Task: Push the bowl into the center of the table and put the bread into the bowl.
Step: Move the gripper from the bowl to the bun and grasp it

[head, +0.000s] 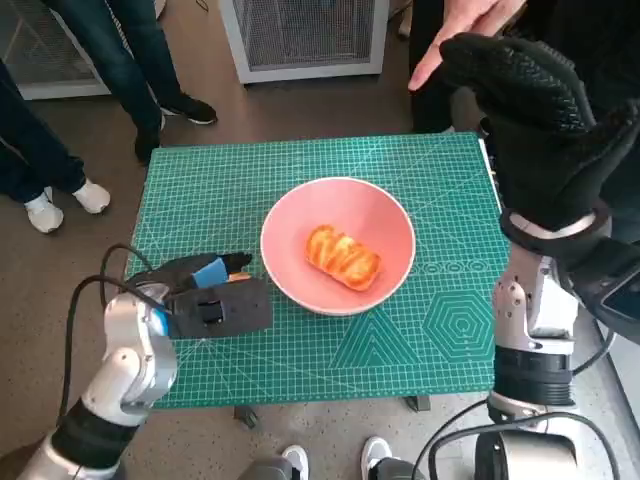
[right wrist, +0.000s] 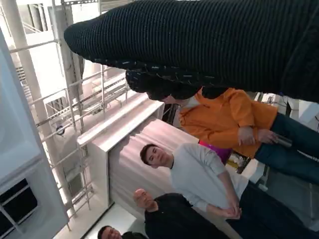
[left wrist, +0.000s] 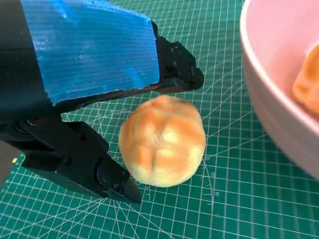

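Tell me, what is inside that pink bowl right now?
One golden bread roll lies inside the pink bowl. What the roll covers cannot be seen. A second round bun sits outside on the green mat, between the left hand's fingers.

Bowl (head: 338, 245) wall just beside bun (left wrist: 162, 141)

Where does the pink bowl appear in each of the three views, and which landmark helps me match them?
Head view: the pink bowl sits near the middle of the green mat, with one bread inside.
Left wrist view: only part of its rim and wall shows, at the right edge, beside a round bread on the mat.
Right wrist view: not in it.
Shared landmark: the green mat, in the head and left wrist views.
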You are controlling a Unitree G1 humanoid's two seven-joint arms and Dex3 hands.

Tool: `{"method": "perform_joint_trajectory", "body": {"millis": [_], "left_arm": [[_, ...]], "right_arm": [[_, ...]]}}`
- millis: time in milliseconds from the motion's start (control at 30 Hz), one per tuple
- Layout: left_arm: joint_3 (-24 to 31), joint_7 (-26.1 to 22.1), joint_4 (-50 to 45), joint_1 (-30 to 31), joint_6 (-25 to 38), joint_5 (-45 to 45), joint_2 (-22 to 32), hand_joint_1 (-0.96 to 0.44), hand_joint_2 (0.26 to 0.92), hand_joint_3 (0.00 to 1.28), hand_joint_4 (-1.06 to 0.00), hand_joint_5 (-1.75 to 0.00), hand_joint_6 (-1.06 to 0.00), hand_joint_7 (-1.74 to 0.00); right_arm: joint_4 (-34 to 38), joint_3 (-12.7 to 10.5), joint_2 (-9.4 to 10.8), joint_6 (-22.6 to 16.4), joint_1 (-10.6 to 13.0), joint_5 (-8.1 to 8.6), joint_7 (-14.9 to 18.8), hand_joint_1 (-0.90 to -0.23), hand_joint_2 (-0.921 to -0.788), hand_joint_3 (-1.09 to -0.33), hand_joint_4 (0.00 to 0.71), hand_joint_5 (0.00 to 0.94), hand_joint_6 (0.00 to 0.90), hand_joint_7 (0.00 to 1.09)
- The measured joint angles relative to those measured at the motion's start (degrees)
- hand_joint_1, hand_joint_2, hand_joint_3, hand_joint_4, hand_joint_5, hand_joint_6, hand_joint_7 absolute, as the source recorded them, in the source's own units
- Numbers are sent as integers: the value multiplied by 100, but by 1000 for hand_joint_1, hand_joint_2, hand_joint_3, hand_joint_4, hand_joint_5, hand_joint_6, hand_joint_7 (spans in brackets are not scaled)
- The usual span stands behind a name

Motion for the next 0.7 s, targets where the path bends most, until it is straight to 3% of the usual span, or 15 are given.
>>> {"method": "perform_joint_trajectory", "body": {"millis": [100, 167, 233, 300, 400, 433, 467, 567, 700], "left_arm": [[-73, 138, 181, -31, -91, 10, -13, -19, 737, 21, -501, -114, -468, -77], [-113, 264, 287, -33, -164, 22, -32, -1, 750, 18, -529, -418, -518, -74], [-136, 412, 363, -49, -246, 47, -59, 183, 833, 29, -619, -796, -568, -91], [-164, 604, 476, -91, -328, 84, -91, 282, 864, 31, -695, -965, -630, -125], [-202, 839, 642, -120, -425, 112, -128, 354, 874, 62, -742, -1097, -692, -310], [-216, 920, 689, -119, -476, 129, -131, 367, 837, 152, -736, -1145, -657, -484], [-233, 1002, 732, -119, -534, 148, -129, 237, 808, 235, -708, -1238, -658, -667], [-308, 1192, 861, -122, -741, 238, -107, 80, 770, 338, -644, -1366, -690, -875], [-346, 1277, 930, -121, -899, 271, -71, 23, 730, 430, -575, -1411, -714, -1014]], "right_arm": [[-2, 0, -1, 0, 0, 0, 0, -663, -921, -757, 310, 0, 226, 401], [-7, -1, -4, 0, 0, 0, 1, -664, -921, -755, 311, 0, 226, 400], [-9, -4, -11, 1, 0, 0, 1, -664, -921, -755, 311, 0, 227, 399], [-20, -3, -15, 1, 0, 0, 1, -663, -921, -754, 311, 0, 227, 398], [-38, -1, -14, 2, 1, 0, 1, -661, -921, -754, 311, 0, 228, 397], [-44, -1, -14, 2, 1, 0, 1, -661, -921, -754, 311, 0, 228, 397], [-48, -2, -14, 2, 1, 0, 1, -660, -921, -754, 311, 0, 228, 396], [-59, -2, -15, 6, 2, 1, 1, -660, -921, -755, 311, 0, 229, 395], [-68, -5, -20, 19, 3, 5, 2, -660, -921, -756, 311, 0, 229, 394]]}}
